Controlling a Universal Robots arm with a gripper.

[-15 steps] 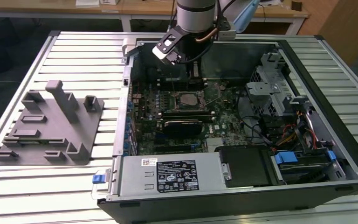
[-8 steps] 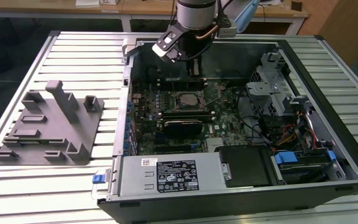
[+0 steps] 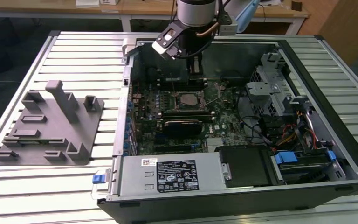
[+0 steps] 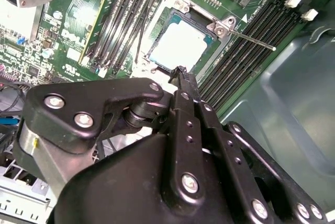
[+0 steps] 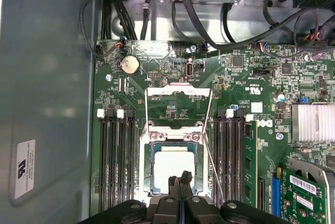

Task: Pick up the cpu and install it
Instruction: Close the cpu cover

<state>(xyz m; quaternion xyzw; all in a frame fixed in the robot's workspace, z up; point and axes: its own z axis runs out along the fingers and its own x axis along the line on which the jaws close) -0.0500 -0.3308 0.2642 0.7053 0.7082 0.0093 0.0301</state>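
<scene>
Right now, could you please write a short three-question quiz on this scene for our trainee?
1. True or false: the chip lies in its socket.
2. The claw is: A) wide open, B) shut just above the chip, C) clamped on a cable.
3. Fill in: the grey block stands on the exterior view's ____ of the computer case.
Key: 1 true; 2 B; 3 left.

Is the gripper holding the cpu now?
No: in the first wrist view the cpu lies flat in the open socket, with the gripper closed and empty over it.
</scene>
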